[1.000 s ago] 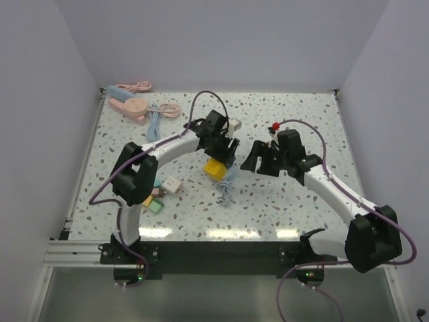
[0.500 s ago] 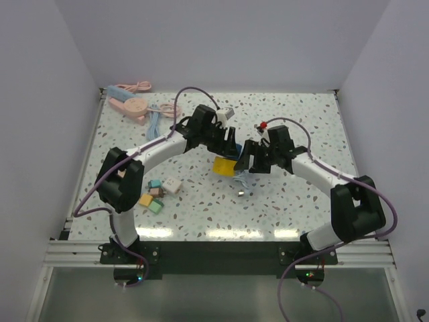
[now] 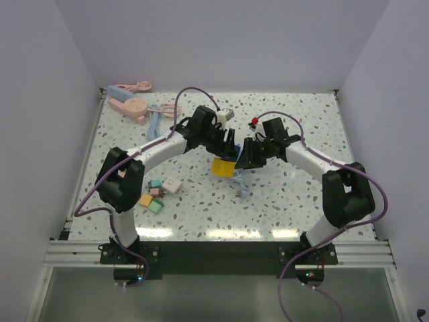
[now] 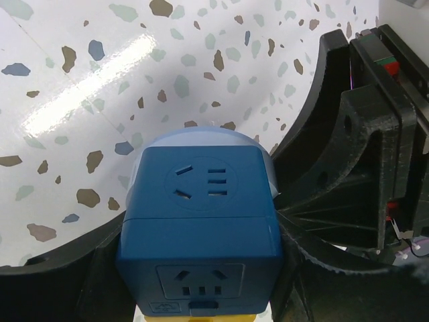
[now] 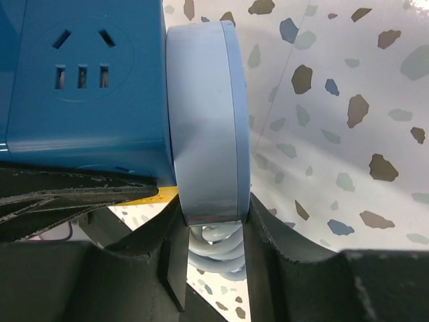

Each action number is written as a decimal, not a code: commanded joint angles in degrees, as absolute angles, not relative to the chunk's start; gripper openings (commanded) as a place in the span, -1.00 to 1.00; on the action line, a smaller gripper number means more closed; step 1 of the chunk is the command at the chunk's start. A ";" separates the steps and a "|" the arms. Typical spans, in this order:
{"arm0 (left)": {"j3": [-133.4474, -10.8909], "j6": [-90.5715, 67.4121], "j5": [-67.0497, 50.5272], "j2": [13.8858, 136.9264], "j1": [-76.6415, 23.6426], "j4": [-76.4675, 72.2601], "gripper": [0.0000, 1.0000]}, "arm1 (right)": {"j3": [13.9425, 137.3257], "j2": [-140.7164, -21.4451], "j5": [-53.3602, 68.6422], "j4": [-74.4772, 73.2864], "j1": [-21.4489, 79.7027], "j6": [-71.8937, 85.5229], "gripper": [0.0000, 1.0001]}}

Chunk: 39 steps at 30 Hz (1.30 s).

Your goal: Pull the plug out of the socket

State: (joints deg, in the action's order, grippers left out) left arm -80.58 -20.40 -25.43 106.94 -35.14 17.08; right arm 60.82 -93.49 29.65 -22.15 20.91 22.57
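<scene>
L gripper [image 4: 198,268] clamped on socket [image 4: 198,221], mid table [image 3: 288,194]. R gripper [image 5: 211,241] pinches plug [image 5: 204,114] rim; plug flush on socket side. Hard smooth plastic, light, prob tight fit: hold rim, pull straight.

Both arms arch inward from the bottom of the top view and meet near mid-frame. The left arm [image 3: 161,149] rises from lower left, bends at its elbow and reaches right. The right arm [image 3: 308,157] rises from lower right, bends and reaches left. The left gripper [image 3: 226,151] and right gripper [image 3: 249,155] face each other, almost touching. The left fingers [image 4: 67,288] clamp the blue socket cube [image 4: 201,221] from both sides. The right fingers [image 5: 301,261] pinch the pale blue plug [image 5: 208,121] at its rim.
</scene>
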 commanded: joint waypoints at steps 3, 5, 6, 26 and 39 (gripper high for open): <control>-81.57 -24.35 -39.11 100.73 -36.39 8.53 -1.00 | 62.40 -96.23 19.97 -22.67 20.57 23.81 -1.00; -79.99 -24.52 -38.33 99.67 -36.39 7.74 -1.00 | 62.75 -96.94 14.01 -24.51 20.57 24.87 -1.00; -79.46 -24.70 -37.10 98.28 -36.47 7.56 -1.00 | 62.93 -97.64 12.50 -25.22 20.39 25.83 -1.00; -67.05 -30.32 -8.11 80.15 -26.73 14.03 -1.00 | 63.63 -86.32 19.15 -22.50 20.13 24.88 -1.00; -57.31 -34.62 9.13 84.64 -8.27 32.61 -0.82 | 66.35 -84.02 28.47 -25.92 20.30 22.59 -1.00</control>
State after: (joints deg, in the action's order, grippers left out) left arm -60.07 -32.03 4.43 84.55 -9.65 29.85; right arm 61.91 -86.70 22.37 -26.24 19.88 23.55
